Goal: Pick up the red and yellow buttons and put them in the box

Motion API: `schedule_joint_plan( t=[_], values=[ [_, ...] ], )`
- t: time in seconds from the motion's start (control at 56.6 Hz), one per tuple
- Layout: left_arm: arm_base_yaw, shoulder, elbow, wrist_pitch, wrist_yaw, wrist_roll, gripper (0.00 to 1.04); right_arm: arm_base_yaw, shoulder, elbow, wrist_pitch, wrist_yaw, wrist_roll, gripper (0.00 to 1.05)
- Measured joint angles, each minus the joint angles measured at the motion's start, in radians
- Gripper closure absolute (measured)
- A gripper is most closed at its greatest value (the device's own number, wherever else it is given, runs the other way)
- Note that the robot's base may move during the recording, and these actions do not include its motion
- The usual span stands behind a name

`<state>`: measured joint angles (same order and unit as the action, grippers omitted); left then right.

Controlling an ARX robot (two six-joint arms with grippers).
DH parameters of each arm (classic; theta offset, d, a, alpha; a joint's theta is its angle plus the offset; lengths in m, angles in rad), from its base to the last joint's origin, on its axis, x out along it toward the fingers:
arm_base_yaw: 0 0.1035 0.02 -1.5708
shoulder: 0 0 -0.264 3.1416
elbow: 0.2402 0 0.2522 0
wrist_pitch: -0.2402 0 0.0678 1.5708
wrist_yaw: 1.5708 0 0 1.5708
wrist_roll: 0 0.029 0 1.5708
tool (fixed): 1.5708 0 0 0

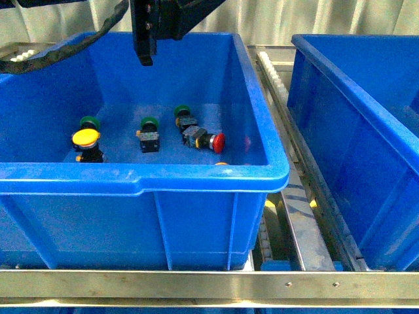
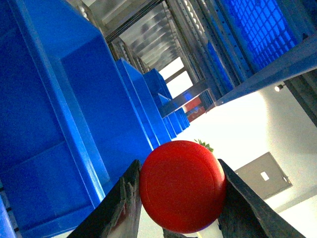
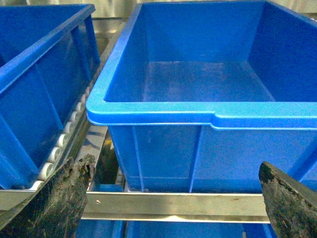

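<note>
So, got a red button (image 2: 182,191) clamped in the left gripper (image 2: 179,198) right now, cap pinched snug between both fingers (image 2: 116,210), held up with shelving and blue crates behind. Can't place it against the bins from the front view, just seeing a dark arm (image 1: 154,26) up over the back of the left blue bin (image 1: 144,180).

Looking into that bin: counting one yellow button (image 1: 86,137) standing upright near the left wall, with a green button (image 1: 90,122) just behind it. Also spotting a second green button (image 1: 150,124) mid-floor and a third green button (image 1: 182,111) further back. Right beside that one, a second red button (image 1: 211,141) lying on its side, cap toward the right wall. Can't tell what the little orange bit (image 1: 221,163) peeking over the near rim is.

Over to the right blue bin (image 3: 198,116): seeing plain blue floor inside. Got the right gripper (image 3: 176,196) spread wide apart, hovering in front of that bin's near wall.
</note>
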<state>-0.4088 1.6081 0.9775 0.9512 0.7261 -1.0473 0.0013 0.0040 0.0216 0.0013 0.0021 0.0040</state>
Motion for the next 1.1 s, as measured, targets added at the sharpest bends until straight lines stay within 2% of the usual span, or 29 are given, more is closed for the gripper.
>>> schedule_joint_plan(
  t=[0.053, 0.088, 0.106, 0.141, 0.194, 0.265, 0.336, 0.406, 0.495, 0.583, 0.636, 0.707, 0.812, 0.954, 1.095],
  values=[
    [-0.004, 0.002, 0.000, 0.004, 0.000, 0.002, 0.71, 0.003, 0.003, 0.000, 0.003, 0.015, 0.006, 0.06],
    [-0.007, 0.002, 0.000, 0.005, -0.002, 0.004, 0.71, 0.014, 0.036, 0.002, 0.054, 0.084, 0.035, 0.06],
    [-0.008, 0.002, 0.000, 0.005, -0.002, 0.006, 0.71, 0.013, 0.077, 0.004, 0.115, 0.169, 0.074, 0.06],
    [-0.009, 0.002, 0.000, 0.005, 0.000, 0.007, 0.71, -0.015, 0.155, 0.015, 0.225, 0.243, 0.113, 0.06],
    [-0.011, 0.002, 0.000, 0.005, -0.008, 0.010, 0.71, -0.098, 0.313, 0.068, 0.399, 0.294, 0.190, 0.06],
    [-0.014, 0.002, 0.000, 0.004, -0.006, 0.011, 0.71, -0.201, 0.497, 0.168, 0.571, 0.277, 0.246, 0.06],
    [-0.014, 0.002, 0.000, 0.004, -0.007, 0.013, 0.71, -0.266, 0.657, 0.301, 0.680, 0.192, 0.289, 0.06],
    [-0.013, -0.006, 0.000, -0.004, -0.013, 0.019, 0.71, -0.306, 0.784, 0.449, 0.602, 0.124, 0.430, 0.06],
    [-0.009, -0.016, 0.000, -0.009, -0.016, 0.027, 0.71, -0.310, 0.880, 0.542, 0.510, 0.058, 0.625, 0.06],
    [-0.005, -0.018, 0.000, -0.009, -0.025, 0.029, 0.71, -0.270, 0.969, 0.599, 0.501, -0.062, 0.877, 0.06],
    [-0.005, -0.018, 0.000, -0.009, -0.029, 0.029, 0.71, -0.224, 1.006, 0.607, 0.534, -0.086, 1.020, 0.06],
    [-0.005, -0.018, 0.000, -0.009, -0.032, 0.029, 0.71, -0.148, 1.046, 0.607, 0.597, -0.087, 1.190, 0.06],
    [-0.002, -0.018, 0.009, -0.004, -0.047, 0.029, 0.71, -0.034, 1.079, 0.607, 0.650, -0.048, 1.342, 0.06],
    [0.000, -0.016, 0.030, 0.005, -0.053, 0.028, 0.71, 0.111, 1.096, 0.609, 0.707, -0.017, 1.456, 0.06],
    [-0.006, -0.005, 0.051, 0.004, -0.053, 0.029, 0.71, 0.224, 1.111, 0.625, 0.774, -0.040, 1.481, 0.06]
  ],
)
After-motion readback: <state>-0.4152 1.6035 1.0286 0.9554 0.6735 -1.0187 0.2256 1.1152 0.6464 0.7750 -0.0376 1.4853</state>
